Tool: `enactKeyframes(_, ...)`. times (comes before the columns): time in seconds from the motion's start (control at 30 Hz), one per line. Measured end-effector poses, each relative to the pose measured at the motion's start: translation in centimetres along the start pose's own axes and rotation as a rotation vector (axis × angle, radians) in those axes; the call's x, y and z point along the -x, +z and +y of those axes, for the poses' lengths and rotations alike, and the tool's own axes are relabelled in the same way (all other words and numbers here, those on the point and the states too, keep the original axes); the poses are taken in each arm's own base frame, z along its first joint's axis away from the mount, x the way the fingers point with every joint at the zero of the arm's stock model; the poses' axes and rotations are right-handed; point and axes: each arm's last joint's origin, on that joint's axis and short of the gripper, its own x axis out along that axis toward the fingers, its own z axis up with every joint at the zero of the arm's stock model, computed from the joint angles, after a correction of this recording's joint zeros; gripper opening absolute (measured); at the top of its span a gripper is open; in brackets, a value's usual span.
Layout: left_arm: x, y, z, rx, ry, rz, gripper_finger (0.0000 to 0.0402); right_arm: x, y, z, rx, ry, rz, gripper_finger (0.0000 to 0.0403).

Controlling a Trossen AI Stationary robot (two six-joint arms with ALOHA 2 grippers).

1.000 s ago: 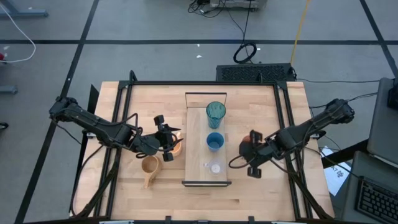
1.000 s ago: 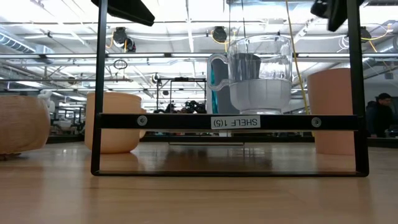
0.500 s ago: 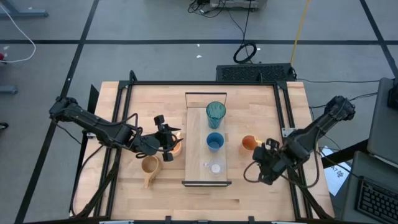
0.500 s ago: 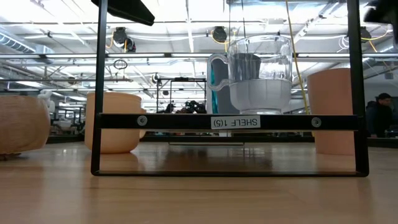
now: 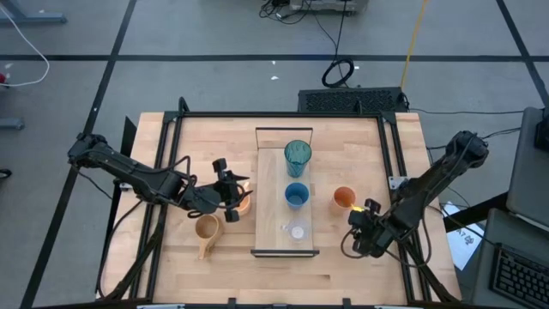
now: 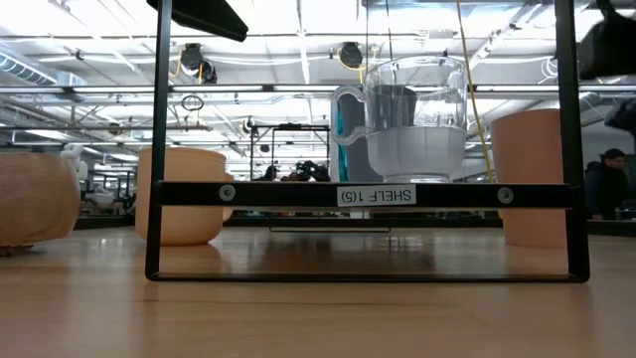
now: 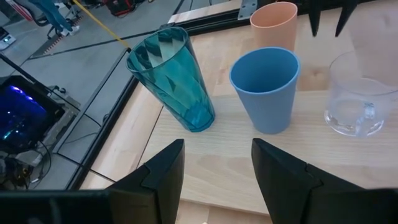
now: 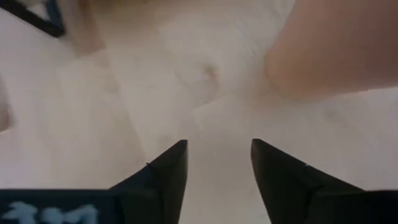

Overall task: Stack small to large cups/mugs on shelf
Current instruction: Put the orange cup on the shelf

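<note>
I have yet to grasp the orange cup [image 5: 344, 198], which stands on the surface right of the shelf [image 5: 286, 232], and my right tool [image 5: 364, 242], fingers parted and empty, has come down beside it, so shelving remains.

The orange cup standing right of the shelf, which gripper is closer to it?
Right. The right gripper sits just off the orange cup, toward the table's front edge, not touching. The left gripper is across the shelf by the orange mug.
</note>
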Motion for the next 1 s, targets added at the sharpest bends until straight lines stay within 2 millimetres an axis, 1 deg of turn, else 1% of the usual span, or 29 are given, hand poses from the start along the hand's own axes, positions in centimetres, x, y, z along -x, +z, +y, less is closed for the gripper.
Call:
enactKeyframes(0.13, -0.2, 0.0, 0.2, 0.005, 0.010, 0.003, 0.0189, -1.5, -1.5, -1.0, 0.014, -0.036, -0.057, 0.0198)
enactKeyframes(0.27, -0.3, 0.0, 0.5, 0.000, 0.018, 0.007, 0.0189, -2.4, -2.7, -1.9, 0.012, -0.074, -0.136, 0.0225)
enactKeyframes(0.43, -0.5, 0.0, 0.8, -0.003, 0.029, 0.011, 0.0188, -3.5, -3.7, -2.8, 0.007, -0.078, -0.274, 0.0257)
enactKeyframes(0.63, -0.8, 0.0, 1.2, -0.004, 0.044, 0.017, 0.0189, -5.1, -4.7, -4.4, -0.028, -0.068, -0.354, 0.0289)
enactKeyframes(0.73, -0.9, 0.0, 1.3, -0.002, 0.042, 0.020, 0.0189, -5.7, -5.1, -5.2, -0.037, -0.064, -0.385, 0.0298)
enactKeyframes(1.0, -0.9, 0.0, 1.3, -0.001, 0.041, 0.020, 0.0189, -6.9, -5.8, -6.5, 0.018, -0.039, -0.503, 0.0299)
